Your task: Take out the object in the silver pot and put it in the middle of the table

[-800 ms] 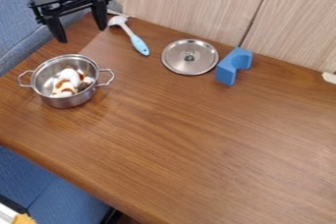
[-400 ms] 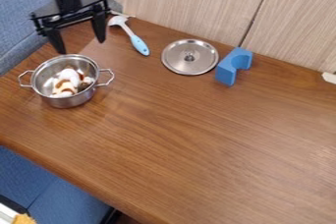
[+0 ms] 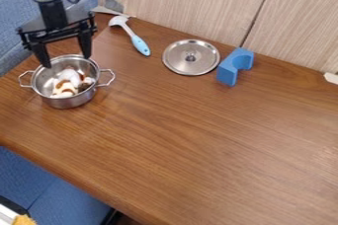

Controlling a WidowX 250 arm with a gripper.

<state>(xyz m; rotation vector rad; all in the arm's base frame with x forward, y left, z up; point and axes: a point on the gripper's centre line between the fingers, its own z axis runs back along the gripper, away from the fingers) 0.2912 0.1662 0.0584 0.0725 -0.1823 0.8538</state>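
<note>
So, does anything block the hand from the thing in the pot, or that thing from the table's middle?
Nothing visible blocks the hand from above. The pot wall rings the white-and-brown thing, so it probably needs lifting over; beyond that, nothing visible intervenes.

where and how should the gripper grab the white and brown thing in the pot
Probably by its bulging white part, from straight above: the wall of the pot rings it, blocking the sides, while the top is uncovered and the gripper points down, fingers spread.
</note>
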